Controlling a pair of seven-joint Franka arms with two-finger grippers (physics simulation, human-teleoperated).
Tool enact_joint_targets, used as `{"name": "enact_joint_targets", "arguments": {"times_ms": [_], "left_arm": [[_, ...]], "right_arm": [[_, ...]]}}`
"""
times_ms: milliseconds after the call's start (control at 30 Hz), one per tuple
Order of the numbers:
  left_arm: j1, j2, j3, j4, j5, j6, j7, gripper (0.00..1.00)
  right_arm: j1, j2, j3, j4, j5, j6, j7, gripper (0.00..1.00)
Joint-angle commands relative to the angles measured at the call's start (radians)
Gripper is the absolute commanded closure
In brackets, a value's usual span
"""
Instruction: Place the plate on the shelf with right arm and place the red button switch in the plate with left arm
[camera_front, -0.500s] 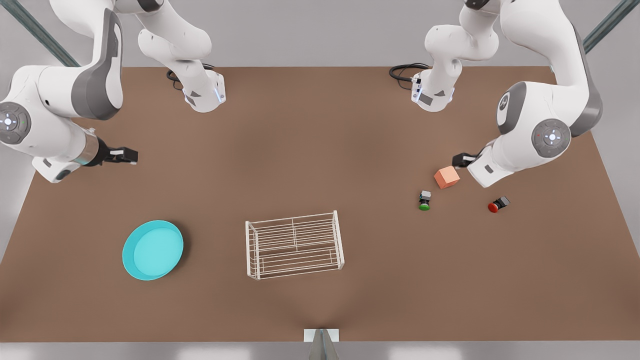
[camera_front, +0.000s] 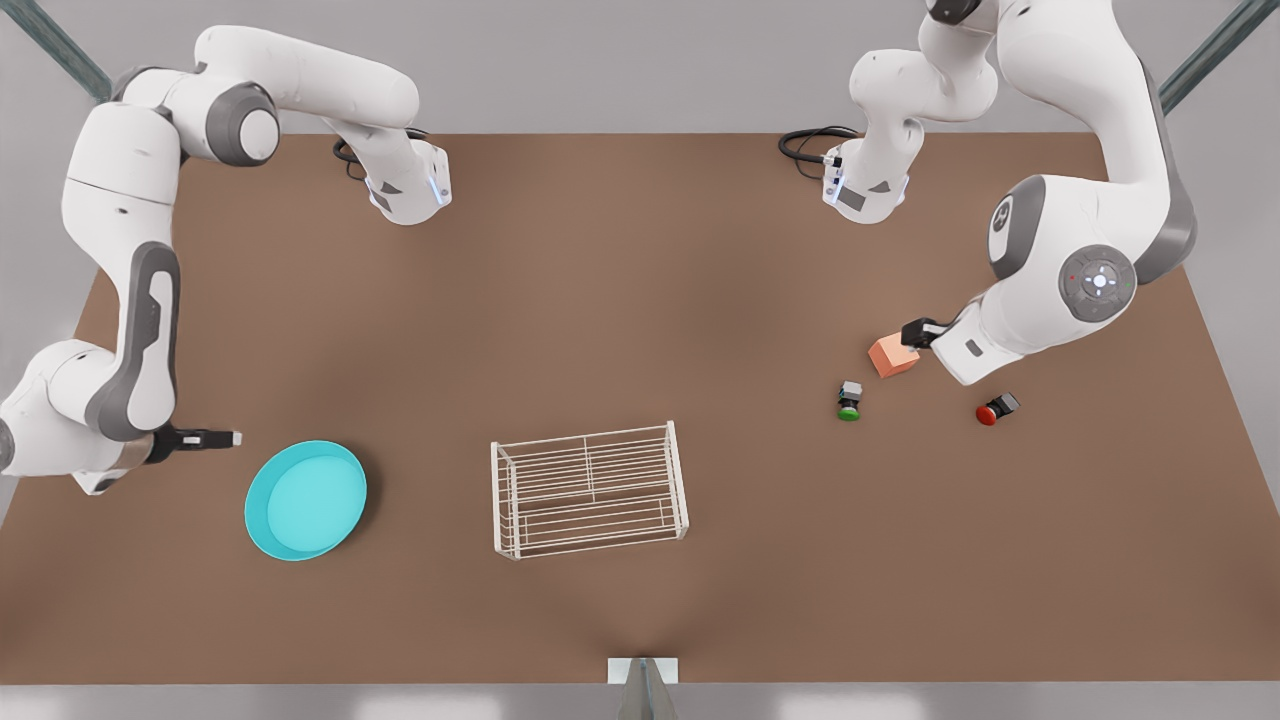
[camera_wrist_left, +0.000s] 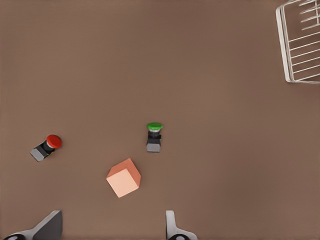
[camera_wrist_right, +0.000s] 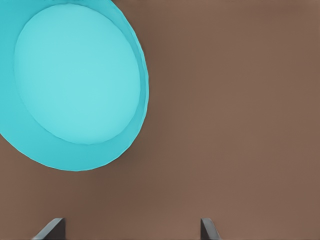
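Since half a second ago the right arm has folded and swung its right gripper (camera_front: 222, 437) down the front view's left side of the table (camera_front: 640, 300), from well up-table to just beside the plate (camera_front: 306, 499); that reads as the approach to the first step, the plate not yet grasped and the shelf (camera_front: 588, 489) bare; the fingers (camera_wrist_right: 50, 229) stand wide apart and hold nothing; in the front view the plate lies at about four o'clock from this gripper, near but apart, and the shelf sits at three o'clock from the plate, well apart; the left gripper (camera_front: 912, 333) has barely shifted, hanging over the orange cube (camera_front: 893, 355) with fingers (camera_wrist_left: 47, 226) spread wide and empty; the red button switch (camera_front: 996, 408) lies at about four o'clock from it, the green switch (camera_front: 849, 400) at about seven.
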Motion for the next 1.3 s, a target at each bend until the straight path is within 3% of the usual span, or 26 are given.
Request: {"name": "enact_joint_targets", "arguments": {"times_ms": [0, 200, 467, 867, 900, 967, 1033, 1133, 1233, 1267], "left_arm": [[-0.001, 0.001, 0.000, 0.000, 0.000, 0.003, 0.018, 0.00], [0.001, 0.008, 0.000, 0.000, 0.000, 0.001, 0.020, 0.00], [0.001, 0.011, 0.012, 0.000, 0.000, 0.004, 0.020, 0.00], [-0.001, 0.021, 0.014, 0.000, 0.000, 0.006, 0.021, 0.00], [-0.001, 0.021, 0.014, 0.000, 0.000, 0.006, 0.021, 0.00], [-0.001, 0.021, 0.026, 0.002, -0.002, 0.006, 0.021, 0.00], [-0.001, 0.022, 0.026, 0.004, -0.002, 0.006, 0.020, 0.00], [0.001, 0.022, 0.026, 0.004, -0.002, 0.006, 0.021, 0.00], [-0.001, 0.022, 0.028, 0.002, -0.002, 0.003, 0.020, 0.00], [-0.001, 0.022, 0.028, 0.002, -0.002, 0.001, 0.020, 0.00]], "right_arm": [[-0.011, 0.027, 0.000, -0.006, 0.093, 0.209, -0.589, 0.00], [-0.024, 0.124, 0.006, 0.001, 0.138, 0.439, -0.596, 0.00], [-0.036, 0.140, 0.011, -0.051, 0.307, 0.395, -0.603, 0.00], [-0.031, 0.144, 0.014, -0.087, 0.342, 0.393, -0.616, 0.00], [-0.031, 0.144, 0.014, -0.087, 0.342, 0.393, -0.617, 0.04], [-0.028, 0.147, 0.014, -0.087, 0.342, 0.393, -0.625, 0.24], [-0.030, 0.152, 0.014, -0.087, 0.342, 0.393, -0.626, 0.38], [-0.033, 0.166, 0.014, -0.086, 0.342, 0.396, -0.626, 0.46], [-0.034, 0.159, 0.014, -0.086, 0.340, 0.393, -0.643, 0.77], [-0.036, 0.156, 0.014, -0.086, 0.340, 0.390, -0.643, 0.79]]}}
